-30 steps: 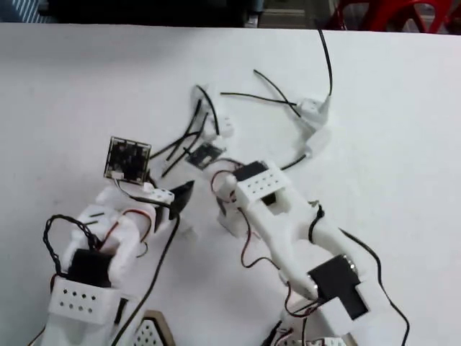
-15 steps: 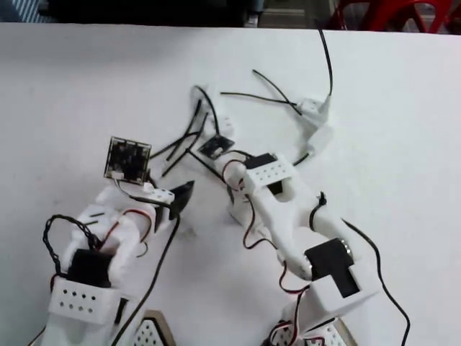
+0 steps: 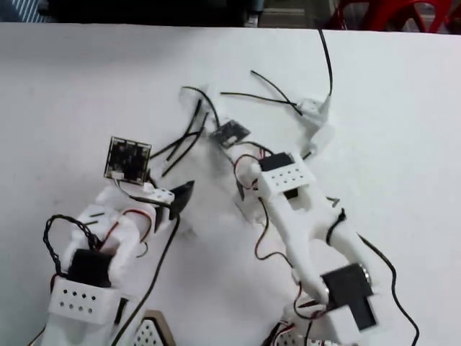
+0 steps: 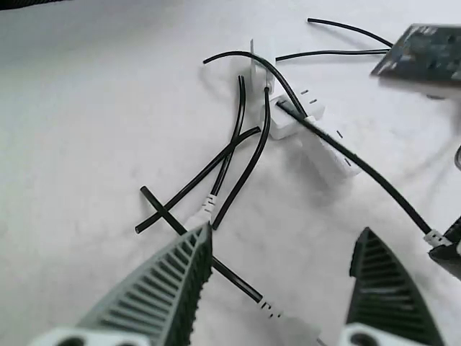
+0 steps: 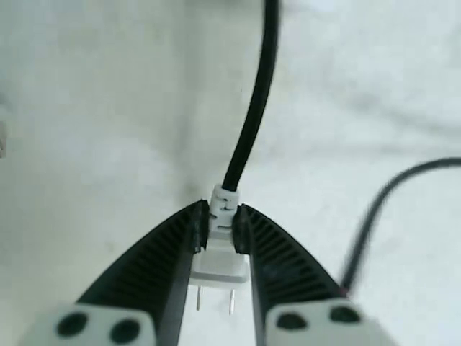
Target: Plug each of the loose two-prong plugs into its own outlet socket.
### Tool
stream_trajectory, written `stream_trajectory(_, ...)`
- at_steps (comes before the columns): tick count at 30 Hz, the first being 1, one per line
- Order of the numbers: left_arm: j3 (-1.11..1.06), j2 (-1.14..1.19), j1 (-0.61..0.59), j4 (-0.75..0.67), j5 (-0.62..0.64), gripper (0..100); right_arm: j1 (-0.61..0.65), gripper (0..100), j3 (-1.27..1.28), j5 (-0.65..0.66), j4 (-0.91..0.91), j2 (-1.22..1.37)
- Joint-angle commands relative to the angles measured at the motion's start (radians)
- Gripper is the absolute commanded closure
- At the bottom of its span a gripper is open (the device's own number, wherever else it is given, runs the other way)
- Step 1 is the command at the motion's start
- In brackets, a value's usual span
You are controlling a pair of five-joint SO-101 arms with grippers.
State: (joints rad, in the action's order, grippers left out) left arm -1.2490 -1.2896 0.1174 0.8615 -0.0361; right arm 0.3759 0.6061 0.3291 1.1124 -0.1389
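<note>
My right gripper point(image 5: 221, 210) is shut on a white two-prong plug point(image 5: 218, 268), pinching its upper body. The two prongs point back toward the wrist and its black cord point(image 5: 253, 108) runs away over the table. In the high view the right arm point(image 3: 287, 176) stands at mid-table. My left gripper point(image 4: 286, 231) is open and holds nothing, low over the table. Beyond it lies a white outlet strip point(image 4: 320, 144) crossed by black cords, with another white plug point(image 4: 258, 65) at its far end. The left arm point(image 3: 108, 231) sits at the lower left.
Several loose black cords point(image 3: 189, 137) tangle at mid-table. A second white outlet piece point(image 3: 315, 109) with a cord lies at the back right. The table's far edge point(image 3: 144, 24) runs along the top.
The right arm has swung to the right and farther back over the table with the plug in its gripper. The left arm has not moved.
</note>
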Motion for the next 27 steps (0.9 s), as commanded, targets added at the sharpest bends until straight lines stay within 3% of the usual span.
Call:
stream_trajectory(1,0.008,-0.015,-0.005,-0.021,0.006,69,0.010,98.1,-0.020,-0.063,0.074,-0.139)
stream_trajectory(7,0.006,-0.015,-0.005,-0.023,0.006,69,-0.047,98.1,0.014,-0.098,0.093,-0.289)
stream_trajectory(13,0.006,-0.015,-0.005,-0.023,0.006,69,-0.157,98.0,0.133,-0.098,-0.013,-0.300)
stream_trajectory(16,0.006,-0.015,-0.005,-0.025,0.006,69,-0.205,92.0,0.167,-0.098,-0.041,-0.285)
stream_trajectory(19,0.005,-0.015,-0.005,-0.025,0.006,69,-0.202,85.5,0.163,-0.098,0.018,-0.298)
stream_trajectory(27,0.005,-0.015,-0.005,-0.025,0.006,69,-0.096,89.0,0.192,-0.098,0.105,-0.375)
